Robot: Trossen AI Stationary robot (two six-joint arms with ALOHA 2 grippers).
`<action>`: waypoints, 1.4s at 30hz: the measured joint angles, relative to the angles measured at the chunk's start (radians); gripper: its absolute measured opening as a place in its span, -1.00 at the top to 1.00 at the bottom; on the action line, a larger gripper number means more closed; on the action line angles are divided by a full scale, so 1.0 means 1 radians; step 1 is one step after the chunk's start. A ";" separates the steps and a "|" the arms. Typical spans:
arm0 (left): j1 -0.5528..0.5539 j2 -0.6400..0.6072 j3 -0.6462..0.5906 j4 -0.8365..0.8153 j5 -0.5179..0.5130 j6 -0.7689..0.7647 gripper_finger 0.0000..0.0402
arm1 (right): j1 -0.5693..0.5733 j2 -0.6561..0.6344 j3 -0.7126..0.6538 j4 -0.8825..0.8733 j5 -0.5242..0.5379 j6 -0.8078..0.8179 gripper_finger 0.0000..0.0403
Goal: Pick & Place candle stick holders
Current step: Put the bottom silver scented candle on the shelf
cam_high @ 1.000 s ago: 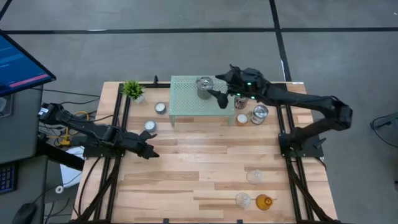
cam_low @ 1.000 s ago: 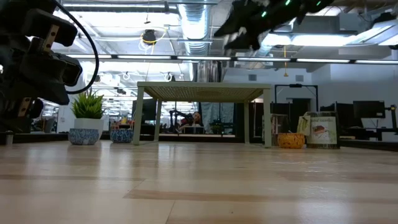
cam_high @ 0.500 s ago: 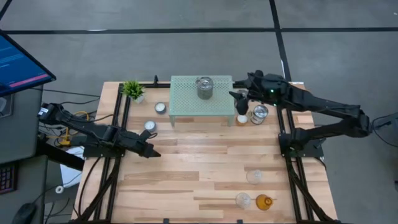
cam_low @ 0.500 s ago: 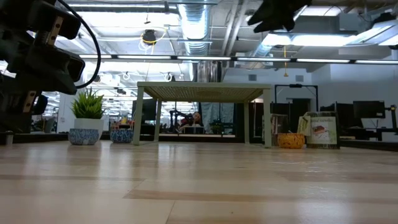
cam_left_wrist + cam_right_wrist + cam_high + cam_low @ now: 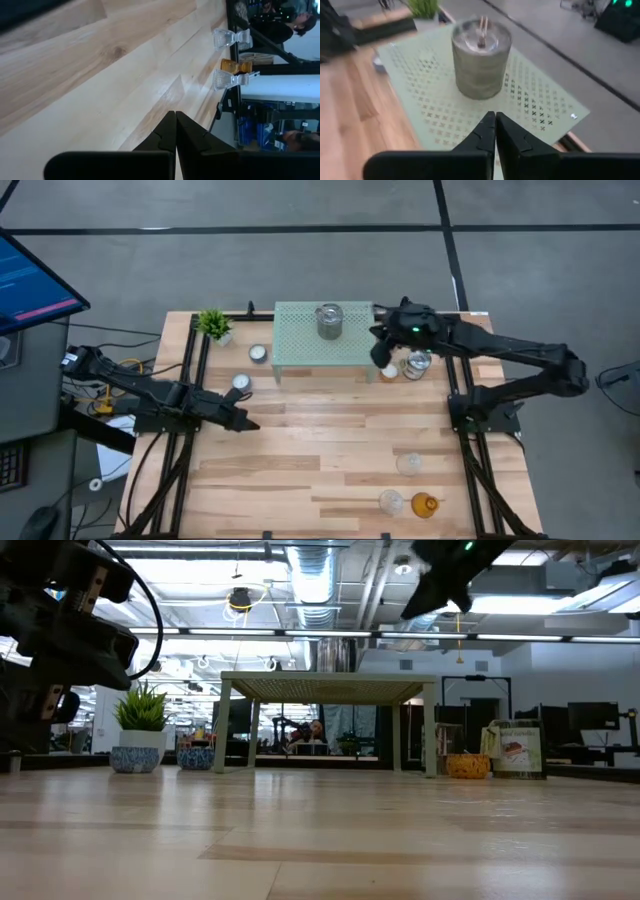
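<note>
Table (image 5: 330, 442): light wood planks, with a broad bare stretch across the middle and left.

Pale green mesh stand (image 5: 300, 340) sits at the far edge, centre. One silvery glass jar (image 5: 329, 320) stands upright on top of it, roughly mid-stand; in the right wrist view the jar (image 5: 481, 57) is straight ahead of the fingers, apart from them.

Right gripper (image 5: 381, 352) hangs above the stand's right end, beside the jar, not touching it. Fingers (image 5: 437, 592) pressed together, holding nothing. In the low view it shows high over the stand.

Left gripper (image 5: 247, 425) rests low over the table's left side, fingers pressed together, empty. A low white cup (image 5: 240, 382) lies just beyond it.

Counts, candle stick holders:
- silvery jars: three seen, one on the stand and two (image 5: 418, 363) on the table right of the stand, just beside the right gripper.
- orange tealight cup (image 5: 389, 371): one, between the stand's right leg and the nearer of those jars.
- low white cups: two, the second (image 5: 259, 354) by the stand's left leg.
- clear glass cups: two (image 5: 408, 464) (image 5: 390, 502), near the front right corner.
- amber cup (image 5: 425, 504): one, beside the nearer clear cup.

Small green potted plant (image 5: 214, 325): far left corner.
</note>
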 joint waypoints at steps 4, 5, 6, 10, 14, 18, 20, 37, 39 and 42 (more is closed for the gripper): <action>0.000 0.000 0.000 0.003 -0.009 0.000 0.99 | -0.013 0.084 -0.001 0.022 -0.020 0.000 0.99; 0.000 0.000 0.000 0.005 -0.009 0.000 0.99 | -0.018 0.096 -0.001 0.046 -0.028 -0.006 0.99; 0.000 0.000 0.000 0.005 -0.009 0.000 0.99 | -0.025 0.109 -0.001 0.078 -0.041 -0.025 0.99; 0.000 0.000 0.000 0.006 -0.013 0.003 0.99 | -0.077 0.184 0.000 0.207 -0.097 -0.050 1.00; 0.000 0.000 0.000 0.006 -0.021 0.004 0.99 | -0.120 0.269 0.000 0.301 -0.166 -0.026 1.00; 0.000 0.000 0.000 0.006 -0.021 0.004 0.99 | -0.125 0.332 0.000 0.380 -0.191 -0.015 1.00; 0.000 0.000 0.000 0.006 -0.021 0.004 0.99 | -0.125 0.359 0.006 0.417 -0.217 -0.015 1.00; 0.000 0.000 0.000 0.006 -0.021 0.011 0.99 | -0.106 0.649 0.326 0.448 -0.349 -0.040 1.00; 0.000 0.000 0.000 0.006 -0.022 0.011 0.99 | -0.106 0.672 0.358 0.447 -0.365 -0.049 1.00; 0.000 0.000 0.000 0.006 -0.022 0.011 0.99 | -0.106 0.694 0.402 0.401 -0.368 -0.051 1.00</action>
